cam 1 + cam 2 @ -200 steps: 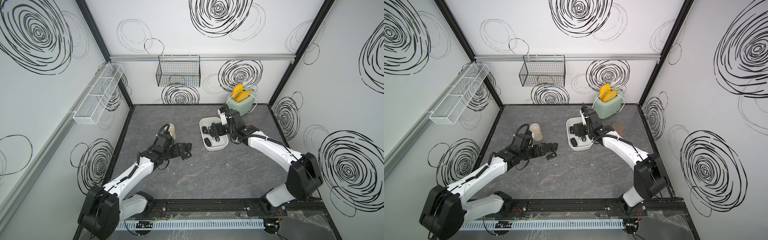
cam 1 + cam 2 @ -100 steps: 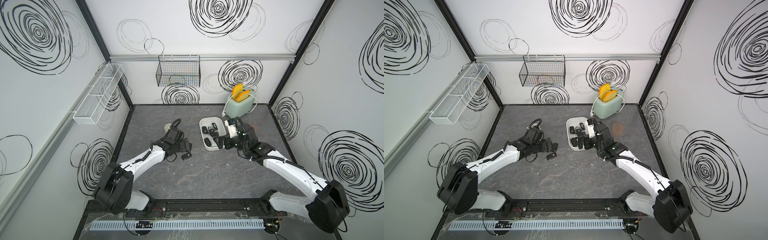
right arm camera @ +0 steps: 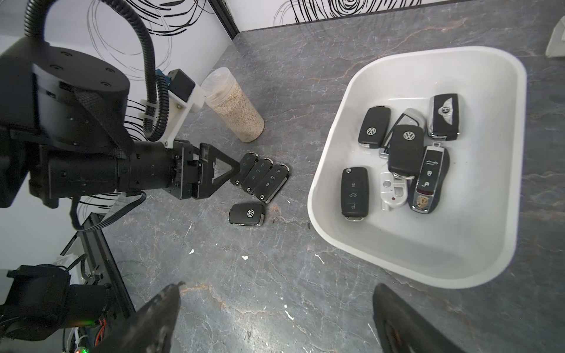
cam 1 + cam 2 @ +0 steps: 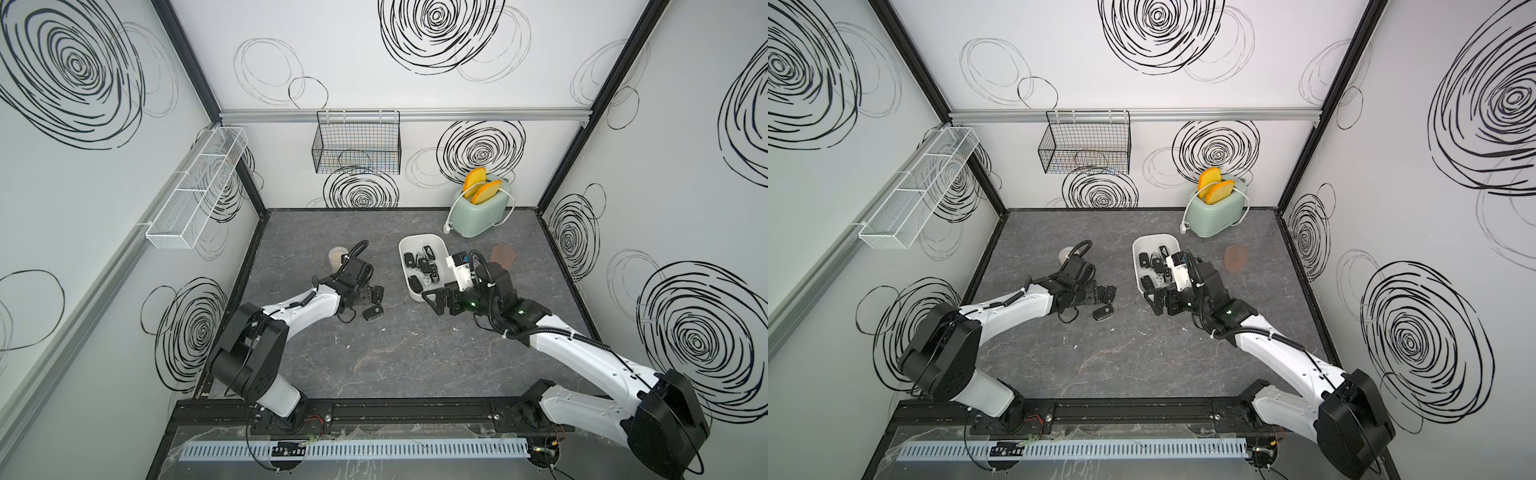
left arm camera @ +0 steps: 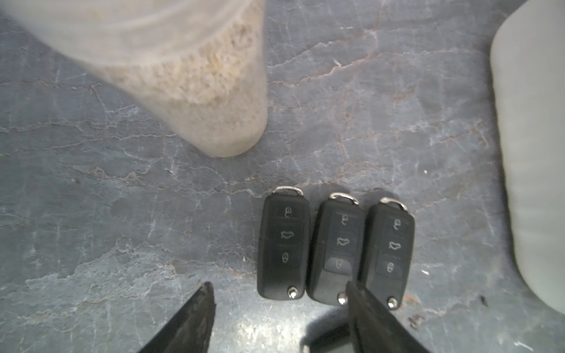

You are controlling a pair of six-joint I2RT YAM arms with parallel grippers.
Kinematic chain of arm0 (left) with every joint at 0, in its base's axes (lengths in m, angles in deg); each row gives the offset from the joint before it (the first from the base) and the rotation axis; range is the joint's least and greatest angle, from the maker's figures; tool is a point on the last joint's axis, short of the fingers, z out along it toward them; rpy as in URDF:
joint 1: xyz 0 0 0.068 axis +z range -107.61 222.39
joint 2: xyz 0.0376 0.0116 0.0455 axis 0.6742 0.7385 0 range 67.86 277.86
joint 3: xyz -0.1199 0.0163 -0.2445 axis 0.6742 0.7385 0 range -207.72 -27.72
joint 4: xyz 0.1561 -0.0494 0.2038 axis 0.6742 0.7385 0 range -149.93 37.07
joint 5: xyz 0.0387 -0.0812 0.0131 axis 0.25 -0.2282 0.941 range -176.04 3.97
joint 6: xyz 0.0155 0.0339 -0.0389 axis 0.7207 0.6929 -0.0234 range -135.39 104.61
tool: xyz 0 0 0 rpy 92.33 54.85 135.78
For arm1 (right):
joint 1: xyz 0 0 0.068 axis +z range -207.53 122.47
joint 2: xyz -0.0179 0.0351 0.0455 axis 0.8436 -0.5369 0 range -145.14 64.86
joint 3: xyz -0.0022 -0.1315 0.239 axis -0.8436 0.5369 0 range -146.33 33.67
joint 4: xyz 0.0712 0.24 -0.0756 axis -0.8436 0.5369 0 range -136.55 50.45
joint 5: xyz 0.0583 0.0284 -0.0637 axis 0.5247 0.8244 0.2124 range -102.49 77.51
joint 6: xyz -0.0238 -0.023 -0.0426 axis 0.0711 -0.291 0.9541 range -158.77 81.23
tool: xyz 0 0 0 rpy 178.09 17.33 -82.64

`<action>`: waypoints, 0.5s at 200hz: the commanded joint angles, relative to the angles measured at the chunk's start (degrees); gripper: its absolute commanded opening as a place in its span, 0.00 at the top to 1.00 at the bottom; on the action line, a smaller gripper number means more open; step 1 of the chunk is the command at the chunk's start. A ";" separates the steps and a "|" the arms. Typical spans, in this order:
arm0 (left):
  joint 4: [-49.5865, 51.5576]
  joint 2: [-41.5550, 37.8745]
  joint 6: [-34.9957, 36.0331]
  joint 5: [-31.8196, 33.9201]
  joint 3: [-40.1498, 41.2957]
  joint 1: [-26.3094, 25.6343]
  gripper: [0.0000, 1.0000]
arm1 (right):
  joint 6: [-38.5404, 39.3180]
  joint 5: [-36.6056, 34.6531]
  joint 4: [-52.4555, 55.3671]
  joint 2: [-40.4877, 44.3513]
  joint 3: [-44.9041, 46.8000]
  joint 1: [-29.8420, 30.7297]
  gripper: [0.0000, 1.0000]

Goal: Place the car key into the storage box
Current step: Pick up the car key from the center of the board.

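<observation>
Closing on one key alone is judged to be what this step calls for. The left gripper [image 5: 278, 290] is held low over a row of three black flip keys, which lie side by side and touching between the left edge and the middle of the table [image 4: 395, 365]. Its fingers [image 5: 195, 321] are parted and nothing is clamped. The car key [image 5: 282, 244] at the jar end of the row is straddled, but one fingertip is laid over the middle key [image 5: 336, 250]. Shut like this, the jaws might pinch two keys or merely shove the row. The gripper would better be shifted toward the jar [image 3: 235, 113] until only the end key is bracketed, or that key could be nudged clear first. The storage box [image 3: 458, 232], which stands near the middle of the table toward the back edge, should then be approached from above its rim. The right gripper [image 3: 276, 287] is spread wide and empty just beside the box's front end, and is best kept out of the path.

Four keys are counted on the table: three in the row and one lone key [image 3: 247, 214] just beside it toward the front edge. Seven keys are counted in the box. Also seen are one jar, one toaster [image 4: 482, 214] in the back right corner with two toast slices [image 4: 486, 192], and one wire basket [image 4: 357, 147] and one mesh tray [image 4: 195, 191] on the walls.
</observation>
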 commanded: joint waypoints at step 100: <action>-4.02 8.57 0.39 1.37 -4.06 2.70 0.31 | -0.63 -0.26 -1.78 -1.33 -0.90 0.34 0.01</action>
